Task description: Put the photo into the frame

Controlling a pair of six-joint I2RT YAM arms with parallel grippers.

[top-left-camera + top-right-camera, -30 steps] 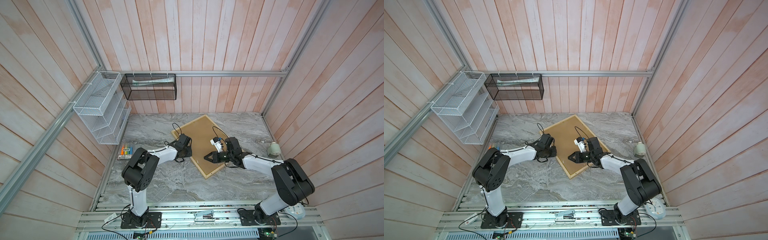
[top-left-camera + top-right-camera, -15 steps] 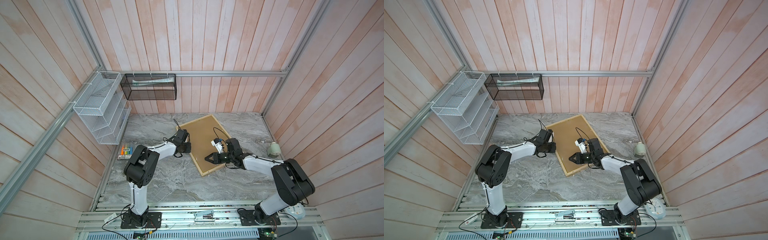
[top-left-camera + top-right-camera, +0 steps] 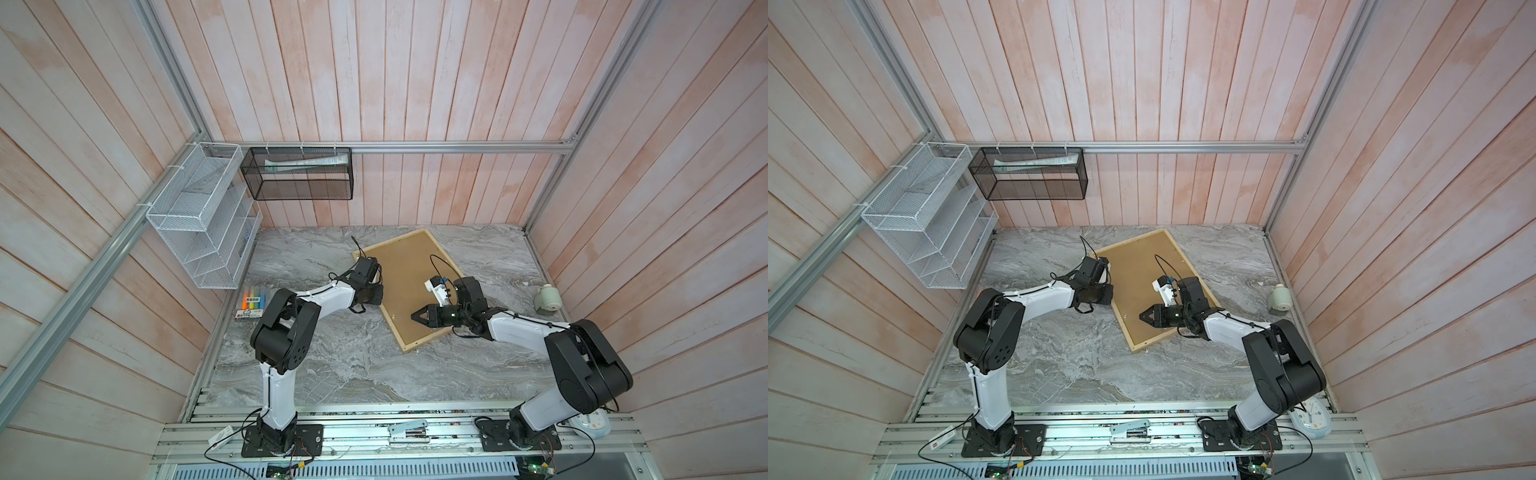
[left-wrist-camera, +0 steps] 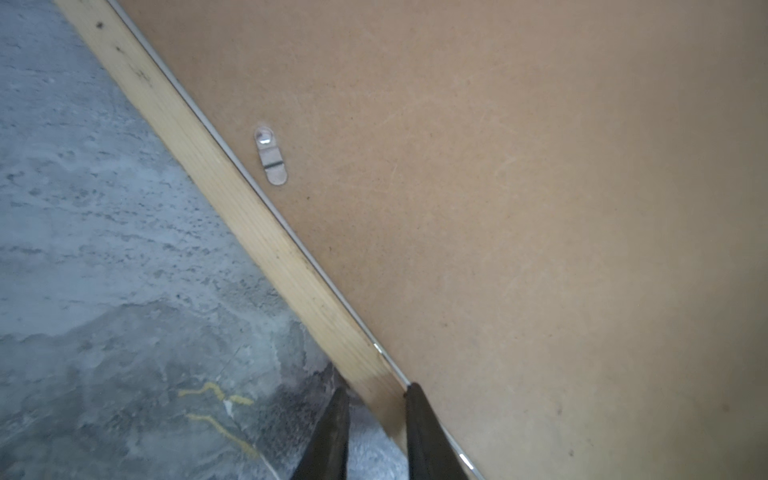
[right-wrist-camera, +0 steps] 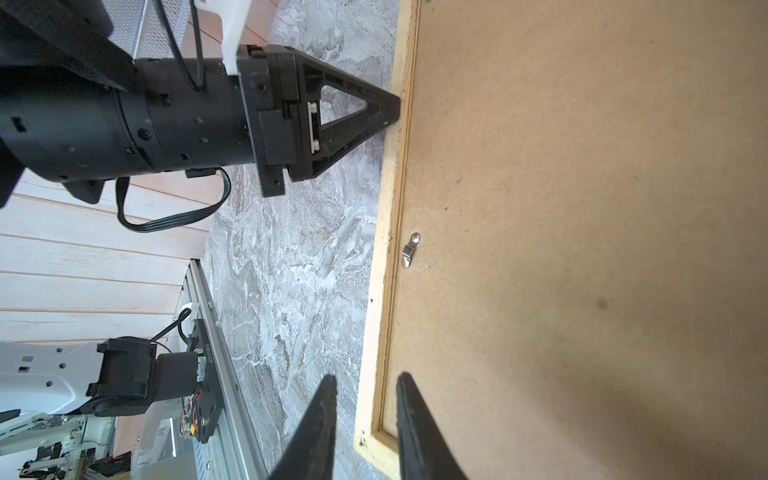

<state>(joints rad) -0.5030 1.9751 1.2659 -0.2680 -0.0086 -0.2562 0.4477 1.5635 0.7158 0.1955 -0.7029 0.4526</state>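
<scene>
Left hand (image 4: 376, 388) pinches the frame (image 4: 245, 216) by its rail, seemingly to square it on the desk (image 3: 332, 353); right hand (image 5: 365, 375) hovers part-open, empty

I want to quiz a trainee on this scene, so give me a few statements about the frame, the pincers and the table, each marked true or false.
1. The frame lies back up, with its brown board showing. True.
2. The photo lies beside the frame on the table. False: no photo shows in any view.
3. The left pincer straddles a wooden strip of the frame. True.
4. The highlighters lie at the table's right edge. False: they lie at its left edge.
</scene>
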